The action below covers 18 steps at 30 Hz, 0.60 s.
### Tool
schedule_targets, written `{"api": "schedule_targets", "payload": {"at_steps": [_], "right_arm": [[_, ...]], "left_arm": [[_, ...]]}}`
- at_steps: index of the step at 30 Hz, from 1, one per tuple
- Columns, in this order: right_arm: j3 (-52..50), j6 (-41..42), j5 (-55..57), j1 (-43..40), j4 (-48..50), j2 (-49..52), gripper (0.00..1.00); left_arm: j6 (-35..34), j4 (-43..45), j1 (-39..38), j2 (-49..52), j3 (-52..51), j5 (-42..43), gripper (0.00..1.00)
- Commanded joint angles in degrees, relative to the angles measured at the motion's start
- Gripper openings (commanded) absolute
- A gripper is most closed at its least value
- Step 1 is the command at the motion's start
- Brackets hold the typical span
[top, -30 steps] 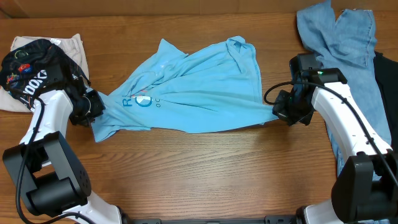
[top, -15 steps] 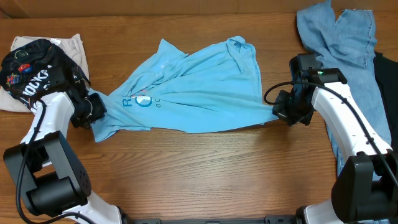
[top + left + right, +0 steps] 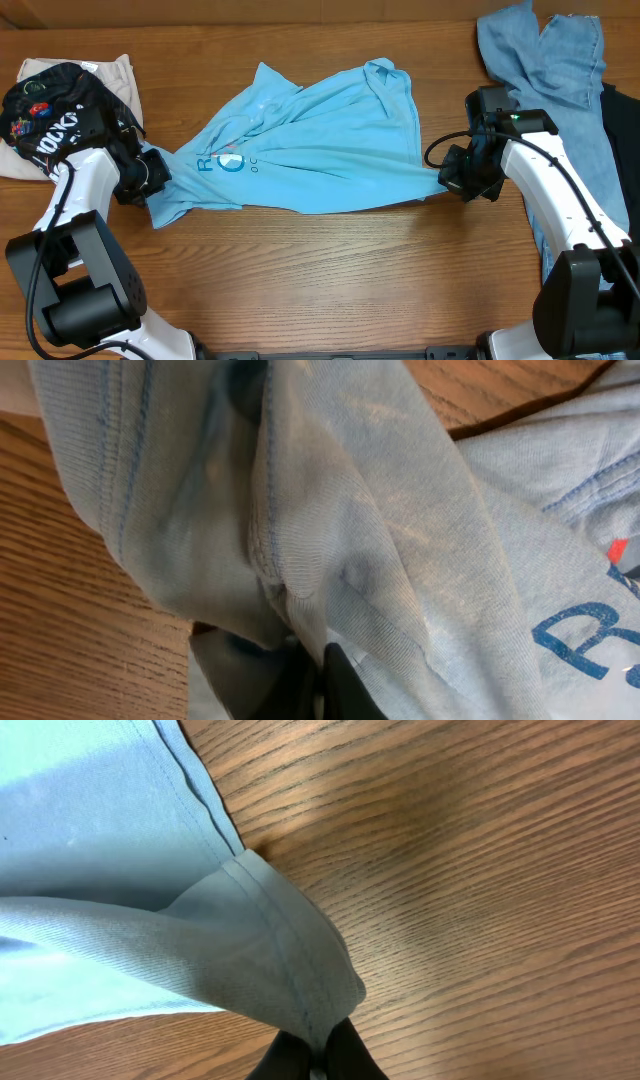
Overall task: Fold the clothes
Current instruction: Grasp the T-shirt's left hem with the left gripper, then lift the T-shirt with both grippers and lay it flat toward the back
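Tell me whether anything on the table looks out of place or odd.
The sky-blue T-shirt is not flat: it lies twisted and creased, pulled between the left gripper and the right gripper, each pinching an edge. Nothing looks spilled or torn.

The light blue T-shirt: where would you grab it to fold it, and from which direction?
Probably by its stitched edges at the two far ends, coming in low from the outer sides. The T-shirt lies stretched crosswise, so its ends point outward. The right gripper pinches a hemmed corner that way; the left gripper pinches bunched fabric at the other end.
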Motion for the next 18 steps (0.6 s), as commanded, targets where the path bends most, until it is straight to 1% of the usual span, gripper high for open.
{"api": "schedule_targets", "payload": {"at_steps": [1,5,9,13,15,18], "right_arm": [[0.0,-0.4,0.8,0.2,0.2,-0.9,0.04],[0.0,-0.4,0.8,0.2,0.4,-0.9,0.04],[2.0,-1.9,0.8,0.1,-0.2,-1.2,0.04],[7.9,-2.0,1.7,0.1,-2.1,-3.1,0.04],[12.5,-3.5,2.3,0.1,-3.8,-4.3,0.04],[21.0,-3.6,5.2,0.1,-8.2,-5.4,0.04]], "left_arm": [[-0.4,0.4,-0.4,0.8,-0.5,-0.4,0.04],[-0.4,-0.9,-0.4,-0.2,0.4,2.0,0.04],[-0.3,-5.8,-0.6,-3.7,5.9,5.3,0.04],[0.3,-11.9,-0.8,-9.4,14.8,9.1,0.04],[0.3,-14.7,-0.8,-12.2,19.7,11.2,0.04],[0.3,-18.4,-0.1,-15.9,27.6,13.9,0.04]]}}
